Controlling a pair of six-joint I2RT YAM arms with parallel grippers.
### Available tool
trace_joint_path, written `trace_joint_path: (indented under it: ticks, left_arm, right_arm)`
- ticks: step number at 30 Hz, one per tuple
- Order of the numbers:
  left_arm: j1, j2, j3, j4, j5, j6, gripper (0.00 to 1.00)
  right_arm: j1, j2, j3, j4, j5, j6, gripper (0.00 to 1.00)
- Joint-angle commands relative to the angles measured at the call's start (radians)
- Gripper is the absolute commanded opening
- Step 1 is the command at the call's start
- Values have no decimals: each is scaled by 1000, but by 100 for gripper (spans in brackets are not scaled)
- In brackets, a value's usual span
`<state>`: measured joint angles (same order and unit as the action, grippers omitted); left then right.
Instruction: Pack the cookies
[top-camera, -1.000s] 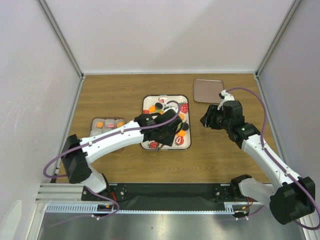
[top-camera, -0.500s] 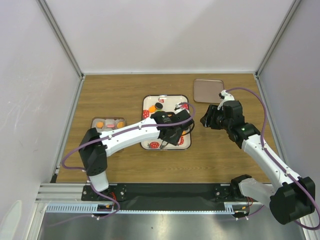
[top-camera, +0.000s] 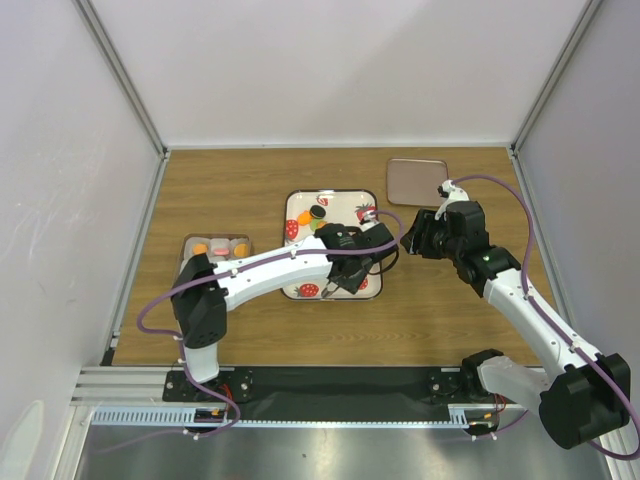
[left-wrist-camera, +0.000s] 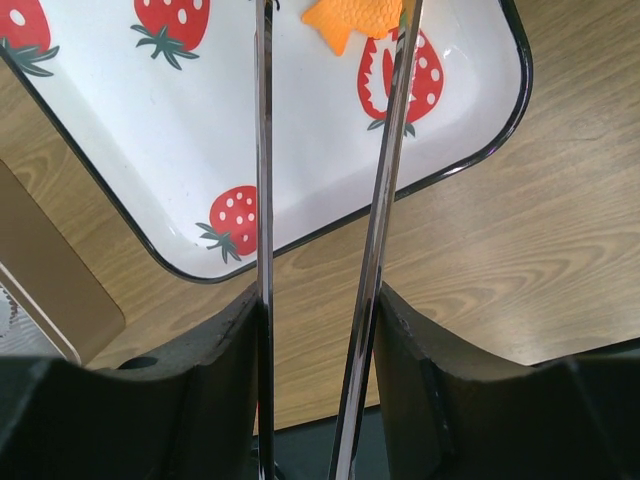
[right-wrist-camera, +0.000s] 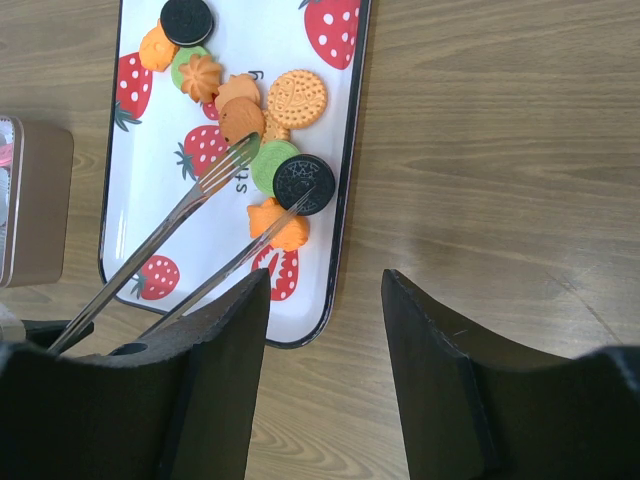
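The cookies (right-wrist-camera: 240, 100) lie in a loose heap on a white strawberry-print tray (right-wrist-camera: 345, 150): orange, green and black discs. They also show in the top view (top-camera: 312, 214). My left gripper (top-camera: 352, 266) is over the tray's near right part and is shut on metal tongs (right-wrist-camera: 190, 250). The tong blades (left-wrist-camera: 262, 200) are spread. Their tips lie by a green cookie (right-wrist-camera: 268, 160) and a black cookie (right-wrist-camera: 304, 182), with an orange cookie (left-wrist-camera: 360, 18) between the blades. My right gripper (right-wrist-camera: 325, 290) is open and empty, over bare wood right of the tray (top-camera: 290, 200).
A small tin (top-camera: 214, 248) holding a few orange and pink cookies stands left of the tray. A flat brown lid (top-camera: 416, 181) lies at the back right. Grey walls close in the table on three sides.
My left arm has shifted only slightly, turning the tongs over the tray. The right arm has not moved.
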<state>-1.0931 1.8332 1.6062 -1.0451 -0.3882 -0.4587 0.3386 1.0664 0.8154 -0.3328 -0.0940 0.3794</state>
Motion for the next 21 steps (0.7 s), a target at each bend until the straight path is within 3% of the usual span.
trace_joint_path:
  ticks: [1,21]
  left_arm:
    - [-8,6,55,-9,-28,40,49]
    - [-21,24,66,3,-20,75,50]
  right_arm:
    - [5,-3,8,11,10,-22,54]
    - [4,-3,8,9,10,-23,54]
